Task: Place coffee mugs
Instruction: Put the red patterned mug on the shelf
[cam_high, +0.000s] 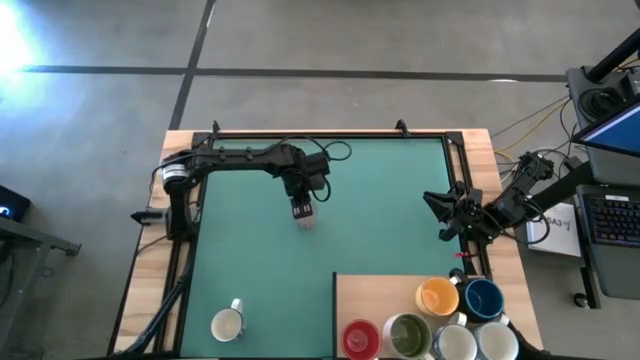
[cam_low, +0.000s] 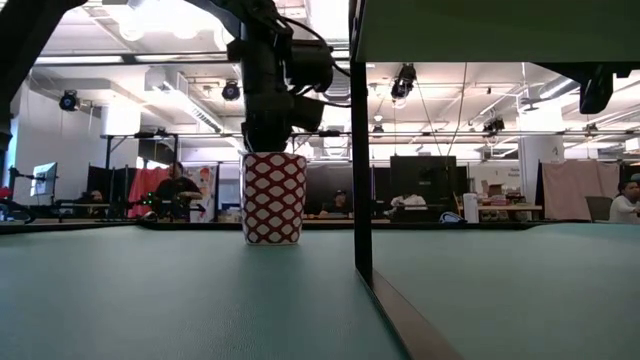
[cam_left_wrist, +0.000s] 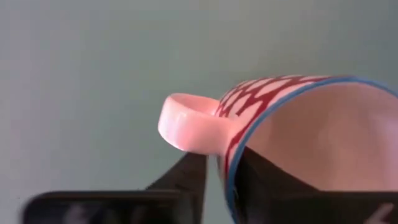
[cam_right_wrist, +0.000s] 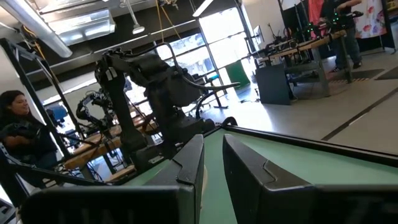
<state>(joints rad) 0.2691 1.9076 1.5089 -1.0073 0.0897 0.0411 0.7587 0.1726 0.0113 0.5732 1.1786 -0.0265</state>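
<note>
Right now the left gripper (cam_high: 303, 212) sits over the upper middle of the high view, clamped on the rim of a red-and-white patterned mug (cam_low: 273, 198). The left wrist view shows why the hold works: one dark finger (cam_left_wrist: 186, 180) lies outside the wall beside the handle (cam_left_wrist: 189, 121) and the other is inside the cup, so the wall is pinched between them, close to the blue-edged lip. In the low view the mug stands upright with its base on the green mat (cam_high: 380, 200), left of centre, with the arm straight above it; a rim pinch from above keeps it level and lets it be set down flat. Whether the grip is about to let go cannot be told from these views.

The right gripper (cam_high: 447, 213) waits at the right edge of the mat; its fingers stand a narrow gap apart with nothing between them.

Other mugs wait elsewhere: a white mug (cam_high: 228, 323) alone at lower left of the high view, and a cluster on the wooden board (cam_high: 375, 295) at lower right, with an orange mug (cam_high: 438, 296), a dark blue mug (cam_high: 483, 298), a red mug (cam_high: 360, 338), an olive-lined mug (cam_high: 408, 334) and two more white ones at the frame's bottom edge. Judging by that spread, most of the placing is not yet done.
</note>
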